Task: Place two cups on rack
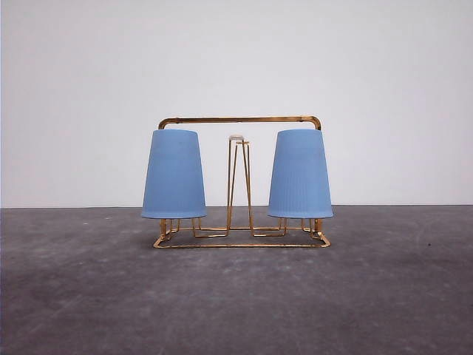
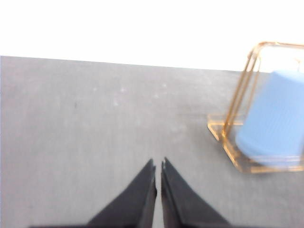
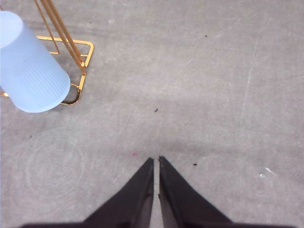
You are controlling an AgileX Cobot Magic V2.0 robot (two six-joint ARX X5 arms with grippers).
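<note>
Two light-blue ribbed cups hang upside down on the gold wire rack [image 1: 240,120] in the front view: one cup [image 1: 174,174] on the left peg, the other cup [image 1: 299,174] on the right peg. The middle white-tipped peg [image 1: 236,138] stands bare. In the left wrist view my left gripper [image 2: 158,164] is shut with nothing in it, over bare table, with a cup [image 2: 275,121] and the rack [image 2: 242,85] off to one side. My right gripper [image 3: 156,159] is also shut and holds nothing, apart from the cup [image 3: 31,73] and the rack's corner [image 3: 83,61].
The rack stands mid-table on a dark grey surface [image 1: 236,303], with a plain white wall [image 1: 236,59] behind it. Small specks and faint ring marks dot the table [image 3: 199,95] around the right gripper.
</note>
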